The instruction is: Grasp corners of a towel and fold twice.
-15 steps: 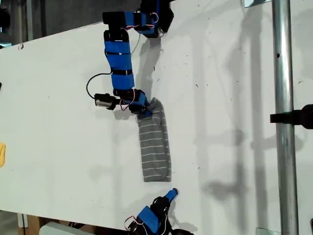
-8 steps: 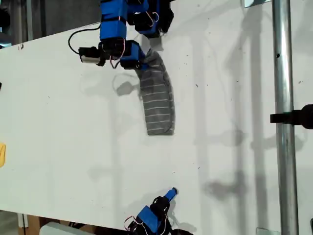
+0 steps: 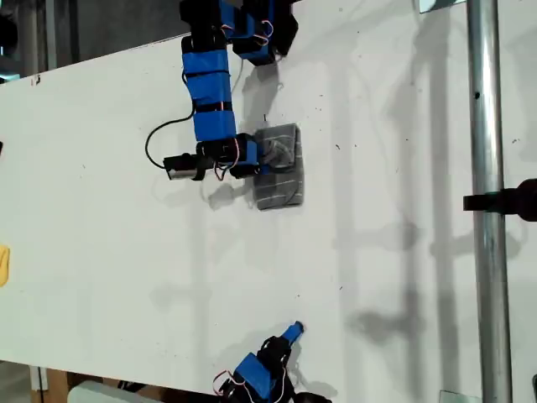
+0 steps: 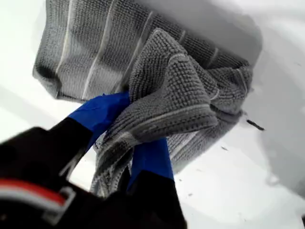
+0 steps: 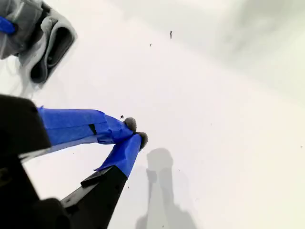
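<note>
The white table (image 3: pixel 109 218) fills most of the exterior view, and a metal pole (image 3: pixel 487 201) runs down it near that view's right edge. My first arm (image 3: pixel 210 92) reaches in from the top of the exterior view, wrapped in blue tape.

The towel (image 3: pixel 279 168) lies folded into a small, nearly square grey bundle directly at the tip of my first gripper (image 3: pixel 260 161), on the side away from the arm's wrist. Its slightly longer axis runs up and down in the exterior view, and its thin white stripes cross that axis. Its lower layers lie flat on the table, while the upper layer is bunched and raised where I hold it.

In the first wrist view my first gripper (image 4: pixel 126 138) is clamped on a gathered fold of the towel (image 4: pixel 167 86): the cloth bulges out between the two blue fingers (image 4: pixel 100 112) and drapes over them. Which corner sits in that bunch I cannot tell.

My second gripper (image 3: pixel 289 334) sits at the bottom edge of the exterior view, well apart from the towel and pointing roughly towards it. In the second wrist view its tips (image 5: pixel 136 132) are pressed together on nothing, above bare table, with the towel (image 5: pixel 43 38) far off beyond them.
</note>
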Controlling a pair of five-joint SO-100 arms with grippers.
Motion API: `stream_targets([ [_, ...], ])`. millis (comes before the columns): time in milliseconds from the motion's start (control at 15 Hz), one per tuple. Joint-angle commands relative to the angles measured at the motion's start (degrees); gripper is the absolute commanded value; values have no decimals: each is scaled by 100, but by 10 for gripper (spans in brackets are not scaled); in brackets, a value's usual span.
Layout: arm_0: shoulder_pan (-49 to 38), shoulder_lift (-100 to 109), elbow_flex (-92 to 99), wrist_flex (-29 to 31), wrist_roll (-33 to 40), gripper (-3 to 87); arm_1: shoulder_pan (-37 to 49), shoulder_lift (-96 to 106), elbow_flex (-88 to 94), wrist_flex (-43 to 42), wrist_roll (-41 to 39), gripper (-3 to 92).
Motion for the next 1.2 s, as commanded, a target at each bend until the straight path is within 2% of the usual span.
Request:
stream_targets([
  [0, -18, 26, 44, 18, -62, -15, -185, -149, -475, -853, -290, 74],
  [67, -18, 26, 44, 18, -62, -15, -193, 9, -580, -923, -404, 248],
  [133, -26, 26, 44, 18, -62, -15, -132, 475, -589, -1222, -861, 428],
  [267, -70, 26, 44, 18, -44, -13, 220, 1687, -642, -1450, -1485, 289],
  [467, -237, 26, 44, 18, 79, 70, 1028, 3463, -246, -1055, -1811, 208],
  [600, -369, 26, 44, 18, 457, 70, 1512, 5194, 1274, -984, -1811, 46],
  [667, -378, 26, 44, 18, 888, 70, 1731, 6337, 2276, -800, -1749, -3],
  [733, -378, 26, 44, 18, 1802, 70, 1863, 7523, 3287, -562, -1564, -3],
  [867, -299, 26, 44, 0, 4289, 68, 1978, 9861, 5353, -167, -976, -3],
  [933, -299, 26, 44, 0, 4210, 68, 1925, 11162, 6363, 18, -448, -3],
  [1067, -325, 26, 44, 18, 4148, 68, 1890, 11145, 7242, 141, 105, 7],
  [1133, -334, 26, 44, 18, 4148, 68, 1872, 11145, 7708, 352, 765, 35],
])
